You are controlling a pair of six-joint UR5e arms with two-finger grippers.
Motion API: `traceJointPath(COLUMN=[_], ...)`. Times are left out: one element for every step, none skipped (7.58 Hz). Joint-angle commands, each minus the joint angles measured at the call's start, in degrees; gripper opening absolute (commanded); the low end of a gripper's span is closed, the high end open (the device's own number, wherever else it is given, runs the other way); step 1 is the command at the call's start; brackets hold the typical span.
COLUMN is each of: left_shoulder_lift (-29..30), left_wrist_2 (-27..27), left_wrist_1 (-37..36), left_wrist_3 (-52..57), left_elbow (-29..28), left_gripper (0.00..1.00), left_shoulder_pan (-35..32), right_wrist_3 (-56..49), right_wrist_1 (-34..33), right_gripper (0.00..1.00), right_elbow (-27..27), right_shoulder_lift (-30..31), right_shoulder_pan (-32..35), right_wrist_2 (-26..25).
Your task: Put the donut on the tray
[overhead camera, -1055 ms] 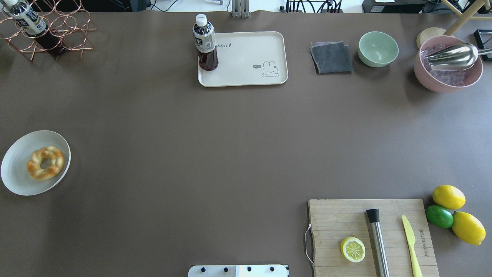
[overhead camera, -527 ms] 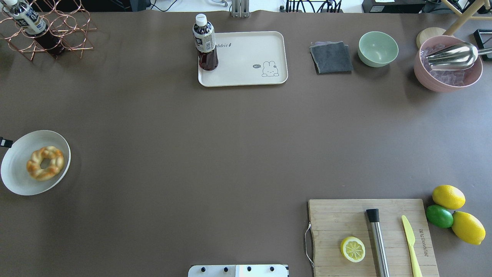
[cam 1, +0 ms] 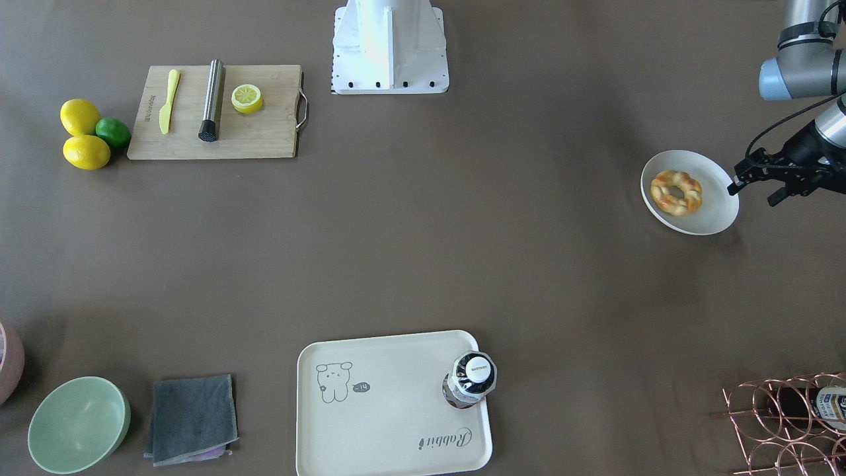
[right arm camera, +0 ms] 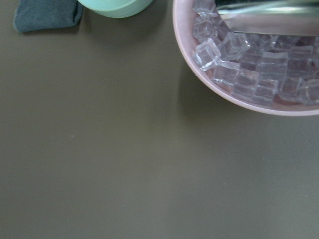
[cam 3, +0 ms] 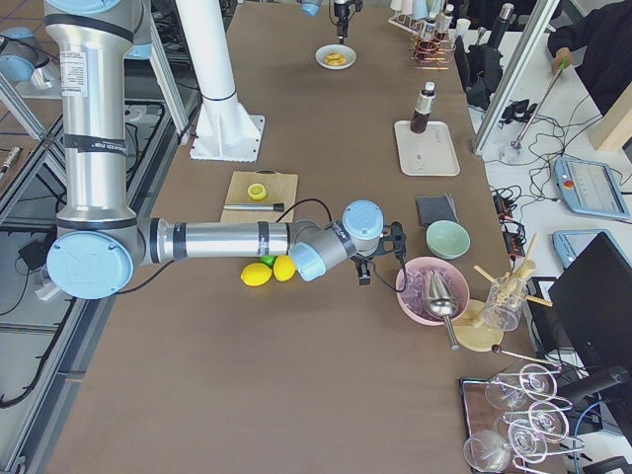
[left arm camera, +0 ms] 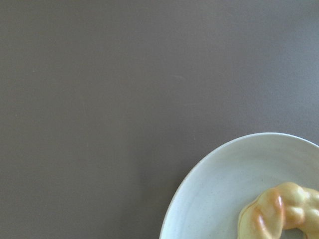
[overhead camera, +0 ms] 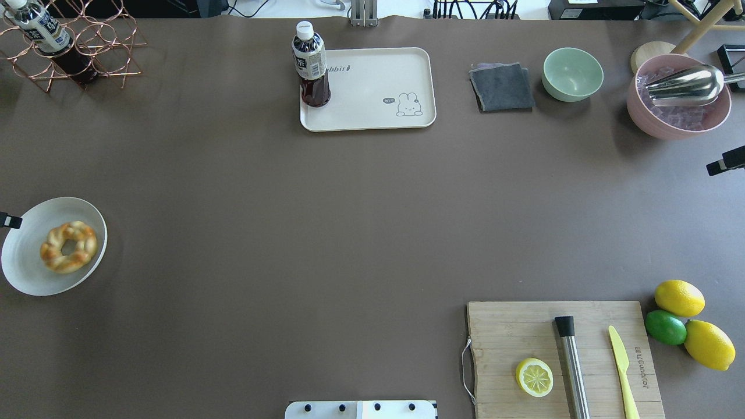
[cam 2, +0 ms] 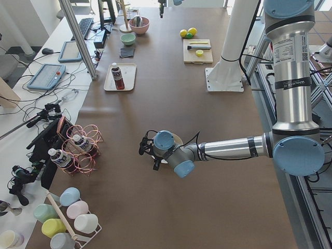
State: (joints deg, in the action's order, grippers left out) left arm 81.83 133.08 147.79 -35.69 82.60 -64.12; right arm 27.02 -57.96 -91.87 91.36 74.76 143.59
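Note:
The donut (overhead camera: 68, 247) is a golden braided ring lying on a round white plate (overhead camera: 35, 273) at the table's left edge; it also shows in the front-facing view (cam 1: 675, 192) and partly in the left wrist view (left arm camera: 284, 211). The cream rabbit tray (overhead camera: 378, 87) lies at the far middle, with a dark tea bottle (overhead camera: 311, 64) standing on its left end. My left gripper (cam 1: 753, 193) hovers just outside the plate's outer rim, open and empty. Of my right gripper only one fingertip (overhead camera: 724, 163) shows at the right edge, near the pink bowl; I cannot tell whether it is open or shut.
A pink bowl of ice cubes with a metal scoop (overhead camera: 678, 105), a green bowl (overhead camera: 573, 74) and a grey cloth (overhead camera: 502, 87) stand at the far right. A cutting board (overhead camera: 564, 358) with a lemon half, muddler and knife lies near right, with lemons and a lime (overhead camera: 687, 323) beside it. A copper bottle rack (overhead camera: 70, 46) stands far left.
My left gripper's tip has come into view at the left edge beside the plate. My right gripper's tip has appeared at the right edge. The donut has not moved.

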Motion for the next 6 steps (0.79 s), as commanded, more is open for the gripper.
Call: traceJointPath(left_shoulder_lift=[0.2, 0.2, 0.2, 0.2, 0.2, 0.2], left_wrist_2=[-0.1, -0.1, -0.1, -0.1, -0.1, 0.1], left_wrist_1=[3.5, 3.7, 3.6, 3.7, 4.3, 4.3], left_wrist_3=[0.0, -0.1, -0.1, 0.0, -0.1, -0.1], left_elbow=[-3.0, -3.2, -3.4, -4.1, -4.3, -4.4], left_gripper=[0.97, 0.97, 0.87, 0.81, 0.77, 0.66], left_shoulder_pan=[1.3, 1.5, 1.7, 1.7, 1.7, 1.7], right_wrist_3=[7.1, 7.2, 7.2, 8.5, 9.7, 9.7], right_wrist_1=[3.6, 3.6, 3.6, 3.6, 3.6, 3.6], right_gripper=[1.00, 1.00, 1.00, 1.00, 1.00, 1.00], right_elbow=[0.2, 0.2, 0.2, 0.2, 0.2, 0.1], right_shoulder_lift=[-3.5, -4.2, -4.8, -5.7, -6.5, -6.8], right_shoulder_pan=[-2.9, -3.0, -3.3, -3.7, -3.9, -4.2], right_wrist_2=[0.7, 1.0, 1.3, 1.4, 1.4, 1.4])
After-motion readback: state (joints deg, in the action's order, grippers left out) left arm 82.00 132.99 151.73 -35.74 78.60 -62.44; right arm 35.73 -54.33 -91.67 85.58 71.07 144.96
